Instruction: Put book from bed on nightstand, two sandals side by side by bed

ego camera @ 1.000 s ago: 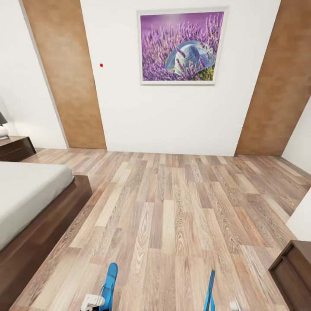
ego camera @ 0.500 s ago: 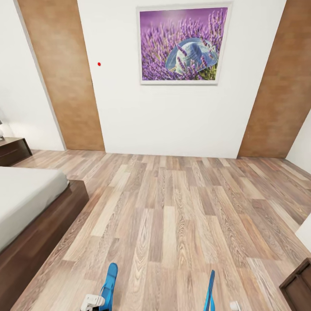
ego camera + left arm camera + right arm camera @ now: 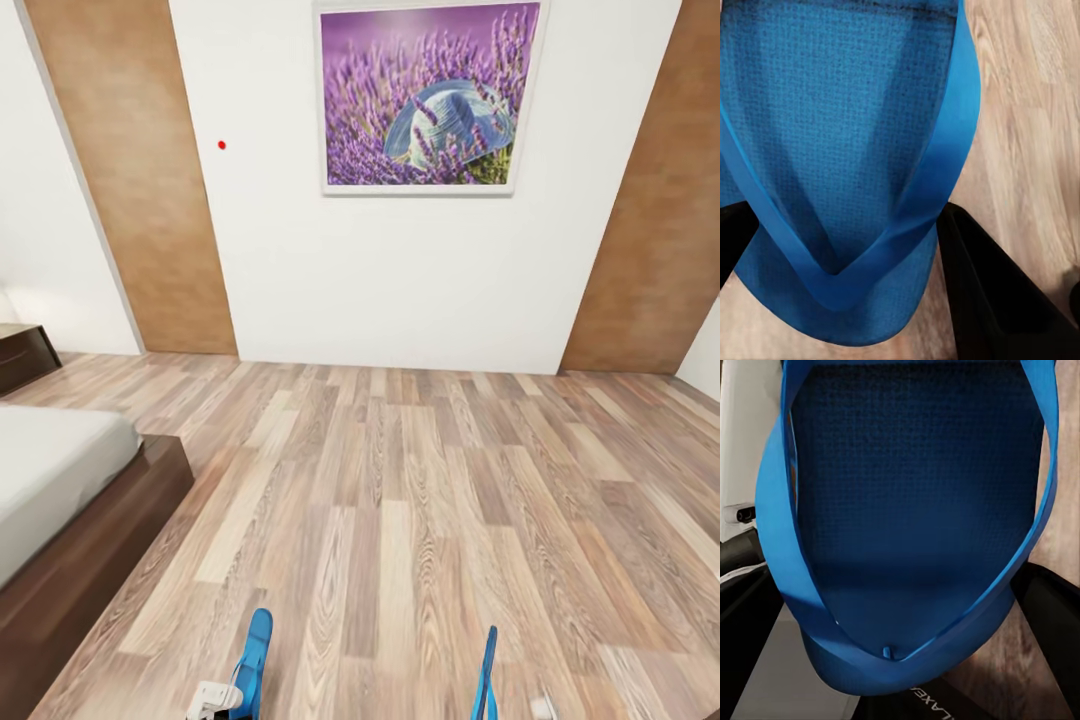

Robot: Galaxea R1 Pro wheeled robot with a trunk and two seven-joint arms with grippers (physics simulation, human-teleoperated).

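**Sandals in hand, placement pending**

Head view: bed at left, mattress corner pale, dark frame below. Nightstand partly seen at far left edge by the wall. Floor of wood planks, bare ahead. Lavender picture on the white wall. At the bottom edge, left sandal and right sandal both stand on edge, off the floor, well apart from each other. Book not seen on the visible bit of mattress.

Left wrist view: left gripper fingers clamped on the blue sole of its sandal, strap in a V over it; floor beyond.

Right wrist view: right gripper fingers flank the sole of its sandal; judged gripping it.

Progress, est.: both sandals picked up, neither set down. Remaining: lay pair side by side next to bed; book move status can't be told.
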